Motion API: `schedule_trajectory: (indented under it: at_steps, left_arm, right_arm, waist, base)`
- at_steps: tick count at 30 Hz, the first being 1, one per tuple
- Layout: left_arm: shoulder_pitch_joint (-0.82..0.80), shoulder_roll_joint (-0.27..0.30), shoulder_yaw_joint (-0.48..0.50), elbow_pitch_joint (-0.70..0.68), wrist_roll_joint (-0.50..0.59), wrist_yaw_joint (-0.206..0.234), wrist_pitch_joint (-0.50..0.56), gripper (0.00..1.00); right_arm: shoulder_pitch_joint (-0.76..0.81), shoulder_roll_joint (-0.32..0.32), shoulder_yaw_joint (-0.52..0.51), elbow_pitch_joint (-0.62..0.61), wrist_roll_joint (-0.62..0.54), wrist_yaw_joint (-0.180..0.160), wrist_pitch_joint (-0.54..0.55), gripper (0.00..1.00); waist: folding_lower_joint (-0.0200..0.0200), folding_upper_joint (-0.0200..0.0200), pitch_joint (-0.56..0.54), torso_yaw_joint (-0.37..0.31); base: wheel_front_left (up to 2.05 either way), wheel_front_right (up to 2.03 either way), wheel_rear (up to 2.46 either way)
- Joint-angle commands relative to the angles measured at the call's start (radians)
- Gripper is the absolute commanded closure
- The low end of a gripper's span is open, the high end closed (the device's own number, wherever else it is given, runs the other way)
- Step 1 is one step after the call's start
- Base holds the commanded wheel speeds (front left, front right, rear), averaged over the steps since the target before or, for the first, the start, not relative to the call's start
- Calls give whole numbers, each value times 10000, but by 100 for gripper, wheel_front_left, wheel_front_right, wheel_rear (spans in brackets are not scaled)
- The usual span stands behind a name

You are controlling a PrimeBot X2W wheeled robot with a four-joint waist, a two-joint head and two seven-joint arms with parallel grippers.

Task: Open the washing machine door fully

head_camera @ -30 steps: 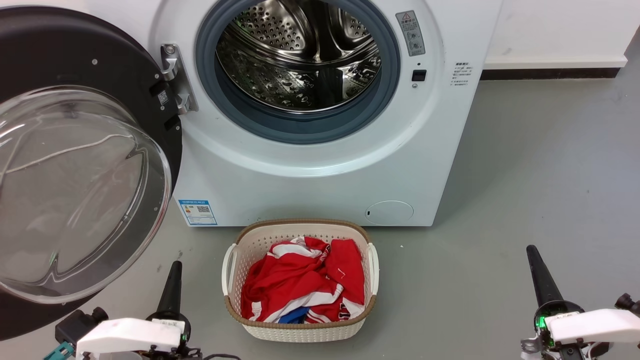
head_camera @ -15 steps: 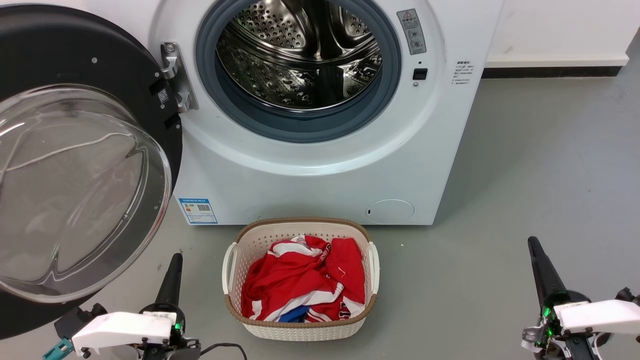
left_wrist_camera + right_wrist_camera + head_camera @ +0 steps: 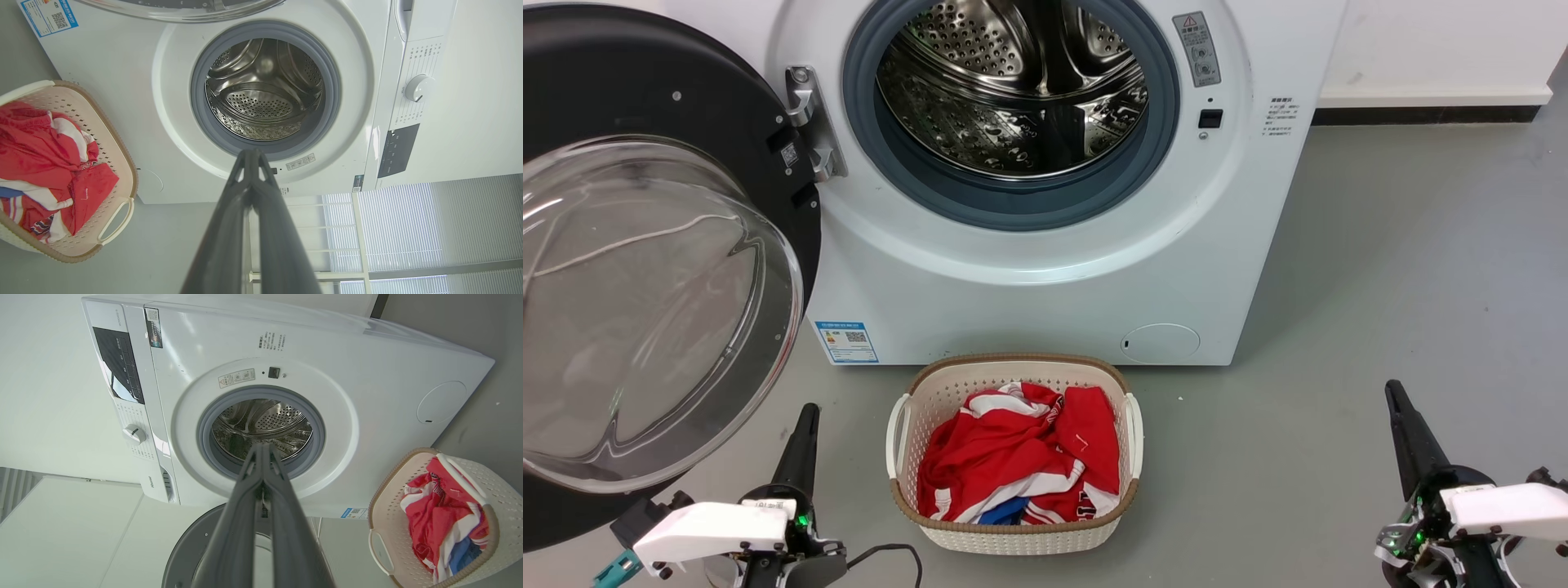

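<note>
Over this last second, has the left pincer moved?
Yes, slightly: the left pincer has crept forward toward the washer, judged against the basket.

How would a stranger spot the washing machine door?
Find the big white washing machine. Hinged at its left in the head view is the washing machine door: a glossy black disc with a clear domed glass centre, unlike the blue-grey gasket.

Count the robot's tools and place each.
2. The dark long-fingered left tool is lower left, beside the white woven plastic basket; the matching right tool is lower right, over grey floor.
</note>
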Motion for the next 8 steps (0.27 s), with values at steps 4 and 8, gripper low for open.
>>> schedule_trajectory:
  at_steps: [4,8]
  left_arm:
    - [-266,25,49,42,-440,-78,137,100]
    - [-296,23,80,89,-742,-92,218,100]
  right_arm:
    - [-304,10,-67,67,428,1,129,100]
    - [-338,21,-101,134,702,1,212,100]
  waist:
    - [0,0,13,5]
    - [0,0,25,9]
  base:
    - [0,0,0]
    - [0,0,0]
